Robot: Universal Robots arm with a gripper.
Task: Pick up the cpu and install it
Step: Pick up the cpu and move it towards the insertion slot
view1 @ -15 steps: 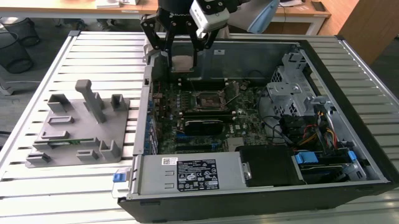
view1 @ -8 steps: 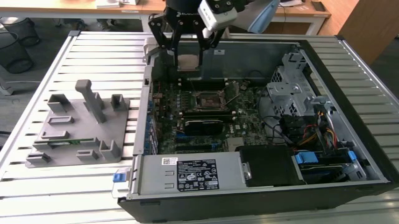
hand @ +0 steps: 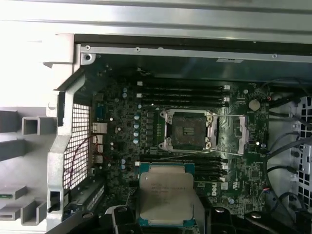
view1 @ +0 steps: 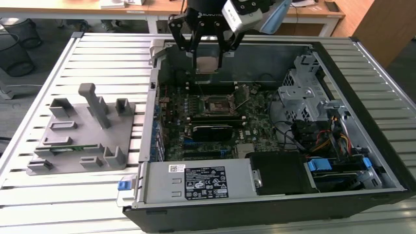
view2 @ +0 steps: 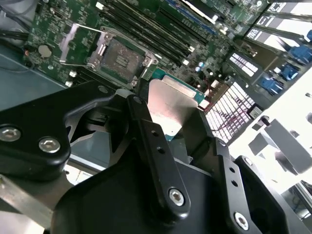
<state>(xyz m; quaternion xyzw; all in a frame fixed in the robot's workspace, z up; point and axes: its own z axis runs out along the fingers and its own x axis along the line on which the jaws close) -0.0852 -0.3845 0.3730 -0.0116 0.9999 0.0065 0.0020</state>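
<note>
At the exterior view's left, a grey plastic fixture tray point(view1: 81, 131) stands on the slatted metal table point(view1: 104, 63). Right of it, the black tool point(view1: 207, 62) is clamped on the square silver-topped cpu point(view1: 208, 67), above the far side of the open black computer case point(view1: 260, 214), beyond the empty socket point(view1: 215, 105).

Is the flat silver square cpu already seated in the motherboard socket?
No, the hand grips the cpu in the air, and the socket is empty.
</note>
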